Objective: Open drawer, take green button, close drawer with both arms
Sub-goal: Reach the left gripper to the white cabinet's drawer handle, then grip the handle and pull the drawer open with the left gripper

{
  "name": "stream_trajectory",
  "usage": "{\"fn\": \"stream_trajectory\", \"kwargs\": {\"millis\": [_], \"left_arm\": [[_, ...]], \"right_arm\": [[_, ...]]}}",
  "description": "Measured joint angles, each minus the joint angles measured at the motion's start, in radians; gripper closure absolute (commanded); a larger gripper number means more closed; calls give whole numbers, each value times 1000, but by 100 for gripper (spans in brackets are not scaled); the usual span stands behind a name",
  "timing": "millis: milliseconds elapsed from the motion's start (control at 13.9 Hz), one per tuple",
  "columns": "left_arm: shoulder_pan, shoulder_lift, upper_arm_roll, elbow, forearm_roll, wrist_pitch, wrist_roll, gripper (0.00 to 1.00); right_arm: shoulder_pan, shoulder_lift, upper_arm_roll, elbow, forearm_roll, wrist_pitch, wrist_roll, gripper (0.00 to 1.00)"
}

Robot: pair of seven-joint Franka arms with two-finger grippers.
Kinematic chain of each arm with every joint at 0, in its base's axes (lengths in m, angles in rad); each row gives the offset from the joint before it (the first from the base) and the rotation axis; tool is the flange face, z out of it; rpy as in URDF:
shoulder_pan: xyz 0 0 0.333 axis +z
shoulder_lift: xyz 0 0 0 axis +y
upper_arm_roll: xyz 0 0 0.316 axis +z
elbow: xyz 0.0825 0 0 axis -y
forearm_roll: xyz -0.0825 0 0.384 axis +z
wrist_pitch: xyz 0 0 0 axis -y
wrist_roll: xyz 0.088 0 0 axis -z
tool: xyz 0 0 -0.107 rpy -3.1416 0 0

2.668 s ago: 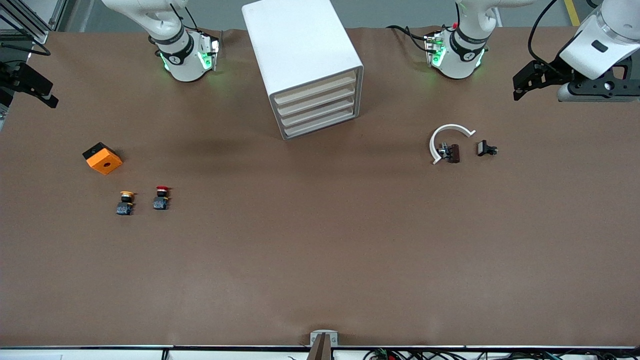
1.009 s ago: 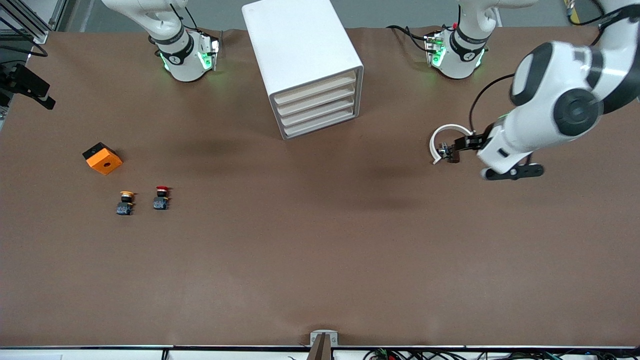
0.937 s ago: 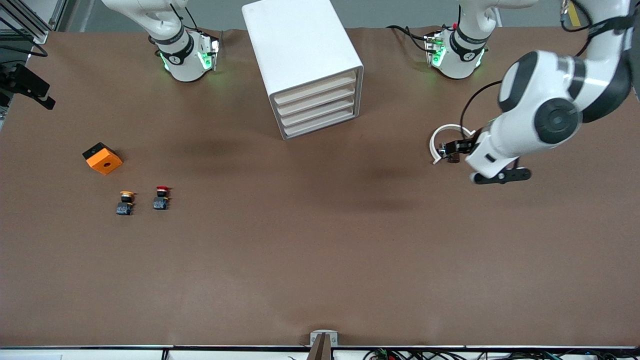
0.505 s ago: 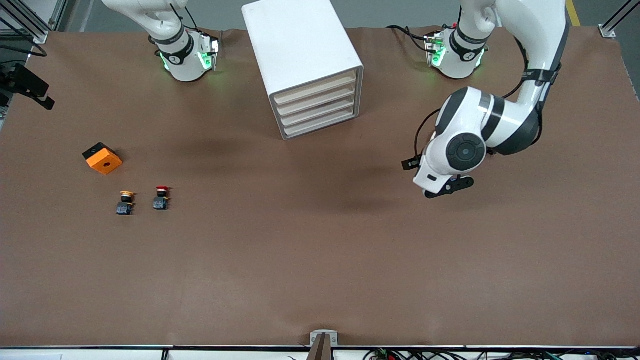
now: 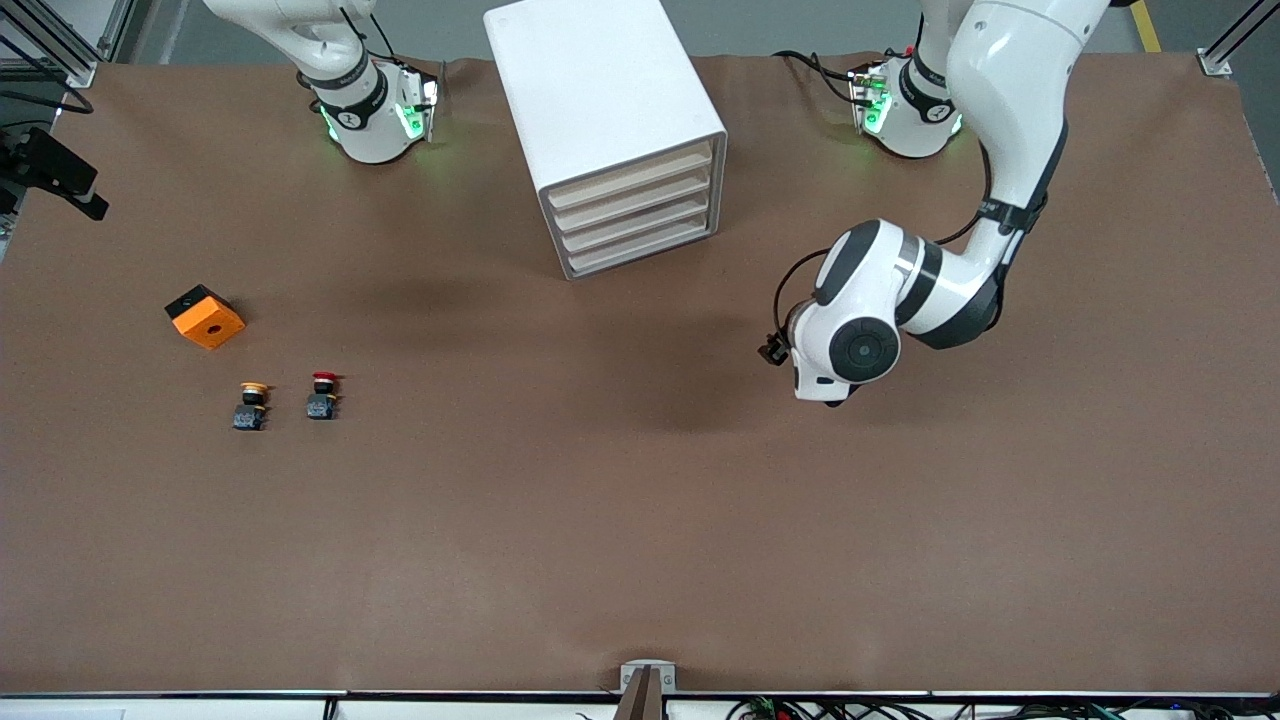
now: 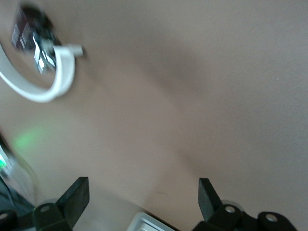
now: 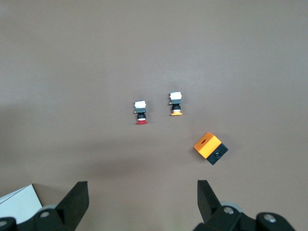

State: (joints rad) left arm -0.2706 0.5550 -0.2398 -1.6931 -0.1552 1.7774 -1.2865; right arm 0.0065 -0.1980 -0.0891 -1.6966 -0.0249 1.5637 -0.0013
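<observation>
Front view: left arm has swung in from table edge, left gripper [image 6: 139,202] jaws wide & empty over bare mat nr cabinet [image 5: 610,130]; drawer [image 5: 630,180] still shut, green button unseen, presumably inside; right gripper [image 7: 139,204] wide, waiting.

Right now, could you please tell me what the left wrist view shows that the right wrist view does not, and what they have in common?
Only the left wrist view shows the curved white band lying on the table, with a small dark part beside it, and the left tool open above bare brown tabletop.

Only the right wrist view shows the red button, the yellow button, the orange block and the right tool, also open.

Both show the brown table and a white corner at the picture's edge. Neither shows a green button.
</observation>
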Motion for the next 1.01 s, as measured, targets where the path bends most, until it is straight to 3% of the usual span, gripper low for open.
{"fn": "stream_trajectory", "kwargs": {"millis": [144, 505, 1009], "left_arm": [[1, 56, 0, 18, -78, -39, -112, 0], [11, 164, -25, 49, -263, -300, -287, 0], [34, 267, -32, 125, -438, -347, -571, 0]], "right_arm": [[0, 0, 0, 0, 0, 1, 0, 0], [0, 0, 0, 0, 0, 1, 0, 0], [0, 1, 2, 0, 0, 0, 1, 0]]}}
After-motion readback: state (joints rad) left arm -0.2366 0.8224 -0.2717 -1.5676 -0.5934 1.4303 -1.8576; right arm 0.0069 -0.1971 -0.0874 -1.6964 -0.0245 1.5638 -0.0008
